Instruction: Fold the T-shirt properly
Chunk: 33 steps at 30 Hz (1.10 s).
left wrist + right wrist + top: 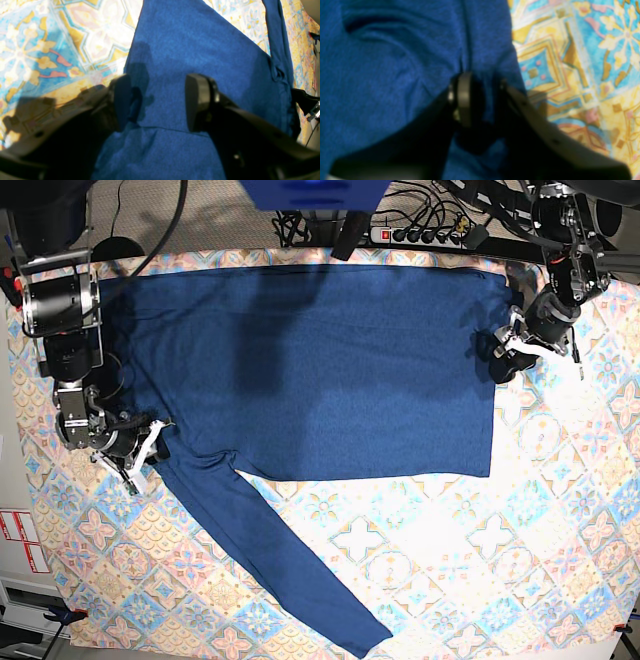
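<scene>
Patterned cloth [570,560], with tile-like flowers in blue and yellow, lies under the navy long-sleeved shirt [320,380], which is spread out with one sleeve [280,555] stretching away from me. Over its side edge, my left gripper [155,102] holds its fingers apart. My right gripper [483,100] is at the opposite edge, fingers close together; I can't tell whether fabric is pinched.

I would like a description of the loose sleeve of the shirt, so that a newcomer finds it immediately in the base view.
On the patterned cloth lies a large dark blue shirt. From its lower left corner, beside the right gripper, a sleeve slants down to the bottom edge of the view. Unlike the wide body, it is a long narrow strip.
</scene>
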{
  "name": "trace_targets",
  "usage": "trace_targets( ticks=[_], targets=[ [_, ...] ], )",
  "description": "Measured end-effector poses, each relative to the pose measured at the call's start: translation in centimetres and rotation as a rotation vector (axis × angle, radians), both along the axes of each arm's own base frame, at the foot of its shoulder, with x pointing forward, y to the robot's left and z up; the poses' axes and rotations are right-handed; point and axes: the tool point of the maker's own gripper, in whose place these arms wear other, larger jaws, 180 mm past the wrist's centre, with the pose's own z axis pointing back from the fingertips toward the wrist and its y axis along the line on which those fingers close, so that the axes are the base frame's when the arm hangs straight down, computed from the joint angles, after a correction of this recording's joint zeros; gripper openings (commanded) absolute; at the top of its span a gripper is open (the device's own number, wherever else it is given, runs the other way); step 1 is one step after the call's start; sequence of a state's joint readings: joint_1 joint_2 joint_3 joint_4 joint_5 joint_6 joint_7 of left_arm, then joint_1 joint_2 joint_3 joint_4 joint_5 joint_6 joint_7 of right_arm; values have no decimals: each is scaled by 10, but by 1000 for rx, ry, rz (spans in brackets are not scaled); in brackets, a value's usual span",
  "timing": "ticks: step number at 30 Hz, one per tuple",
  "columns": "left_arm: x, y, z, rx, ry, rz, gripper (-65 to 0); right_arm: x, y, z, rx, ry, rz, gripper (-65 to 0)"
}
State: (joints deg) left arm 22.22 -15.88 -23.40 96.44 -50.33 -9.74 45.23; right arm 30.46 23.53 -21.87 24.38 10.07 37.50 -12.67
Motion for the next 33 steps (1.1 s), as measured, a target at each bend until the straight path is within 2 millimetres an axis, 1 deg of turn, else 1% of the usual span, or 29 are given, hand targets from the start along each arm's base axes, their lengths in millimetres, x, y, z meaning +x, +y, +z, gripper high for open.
trace_targets(
  ticks=[2, 3, 7, 10, 13, 16, 18, 20, 23, 25, 26, 28, 30, 33],
  targets=[
    [0, 0, 0, 0, -1, 0, -313, -2, 0, 1, 43, -9, -30, -641],
    [0, 0, 0, -1, -1, 0, -313, -1, 0, 2, 68, -14, -52, -650],
    [-1, 0, 0, -3, 1, 0, -313, 0, -11, 7, 134, -30, -156, -643],
    [-1, 0, 0, -2, 0, 0, -313, -6, -20, 8, 149, -47, -200, -643],
    [-1, 0, 0, -3, 1, 0, -313, -10, -22, 11, 110, -38, -171, -643],
    [-1, 0, 0, -3, 1, 0, -313, -5, -18, 27, 75, -82, -122, -643],
    [0, 0, 0, -1, -2, 1, -313, -8, -14, 34, 45, -102, -86, -643],
    [-1, 0, 0, -1, 1, 2, -313, -22, -11, 34, 14, -92, -54, -643],
    [-1, 0, 0, -3, 0, 1, -313, -42, -17, 40, -25, -92, -51, -643],
    [-1, 0, 0, -2, -1, 1, -313, -51, -27, 50, -69, -104, -61, -643],
    [-1, 1, 0, 0, -1, 3, -313, -54, -31, 58, -86, -125, -65, -643],
    [0, 0, 1, -1, -4, 4, -313, -61, -32, 69, -98, -161, -57, -643],
    [1, 0, 1, -1, -8, 1, -313, -73, -32, 71, -114, -160, -52, -643],
    [2, 2, 1, 5, -7, 5, -313, -97, -36, 64, -131, -129, -51, -643]
  ],
)
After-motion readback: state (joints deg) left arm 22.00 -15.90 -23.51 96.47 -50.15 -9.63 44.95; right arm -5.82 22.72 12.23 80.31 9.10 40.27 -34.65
